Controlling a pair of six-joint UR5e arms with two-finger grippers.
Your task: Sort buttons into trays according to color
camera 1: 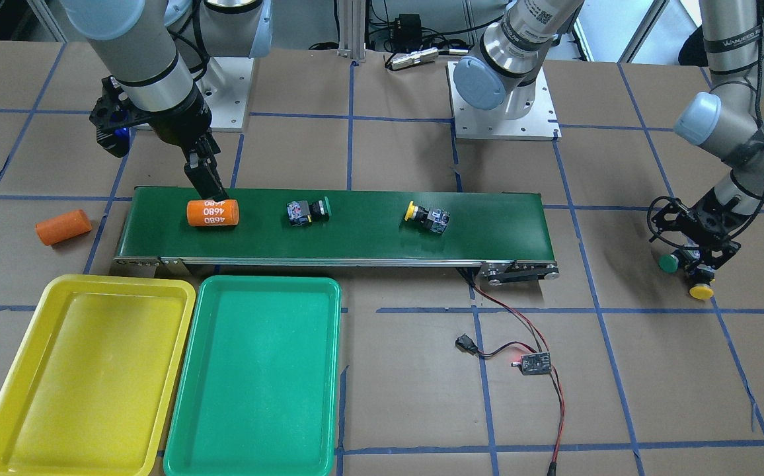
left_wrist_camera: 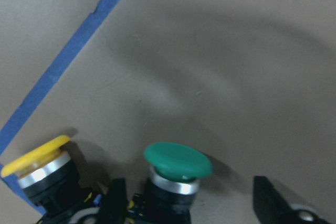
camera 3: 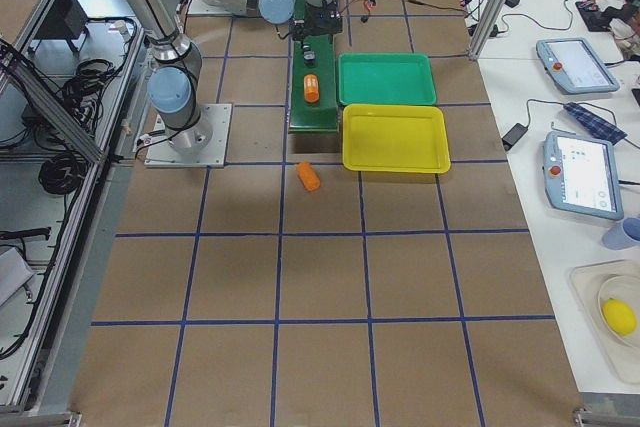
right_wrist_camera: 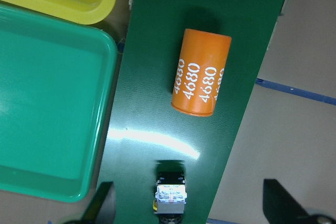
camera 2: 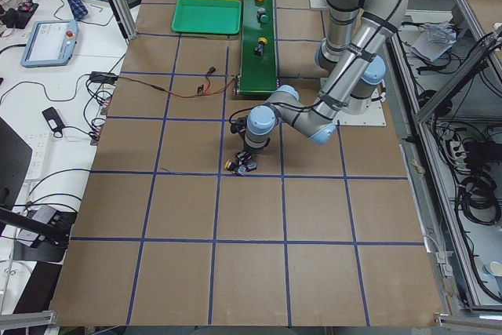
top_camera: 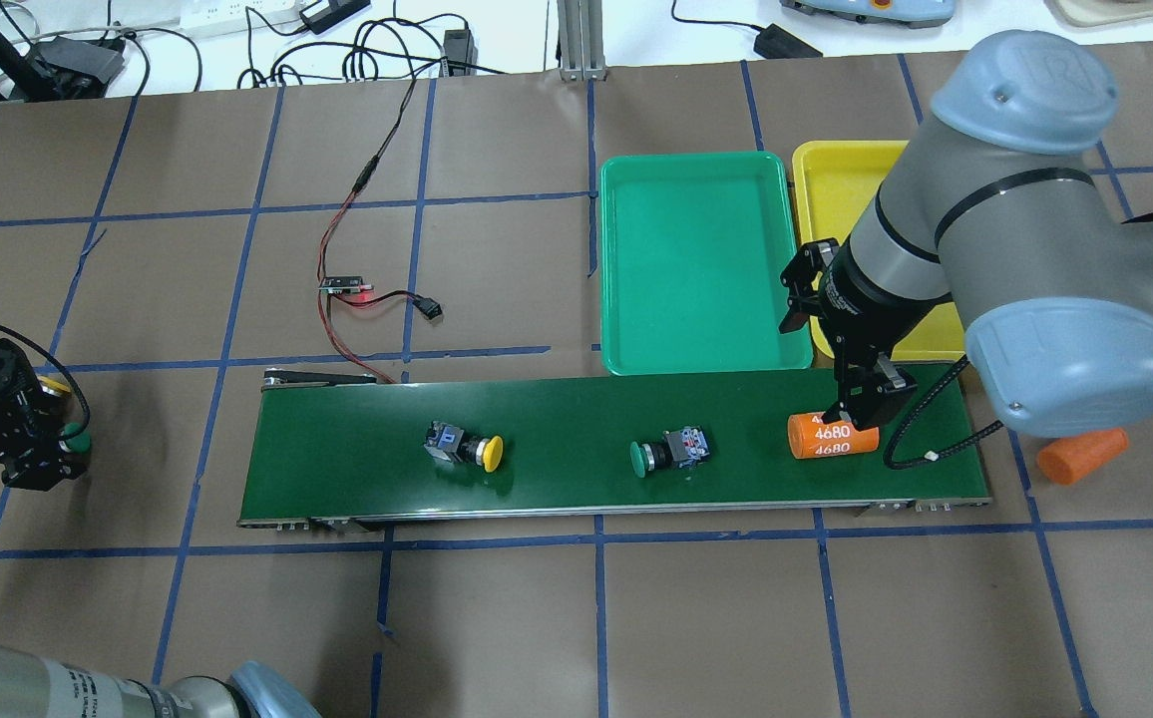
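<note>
Two buttons lie on the dark-green conveyor belt (camera 1: 369,231): a green-capped one (camera 1: 308,211) and a yellow-capped one (camera 1: 427,216). Two more, green (camera 1: 668,262) and yellow (camera 1: 701,289), lie on the table under my left gripper (camera 1: 694,259). In the left wrist view its open fingers (left_wrist_camera: 116,203) straddle the green button (left_wrist_camera: 177,166), with the yellow one (left_wrist_camera: 39,163) just outside. My right gripper (camera 1: 201,173) is open and empty, well above the orange 4680 cylinder (camera 1: 213,213). The yellow tray (camera 1: 84,370) and the green tray (camera 1: 256,377) hold nothing.
A second orange cylinder (camera 1: 63,227) lies on the table off the belt's end near my right arm. A small circuit board with red and black wires (camera 1: 533,363) lies beside the belt's other end. Blue tape lines cross the brown table.
</note>
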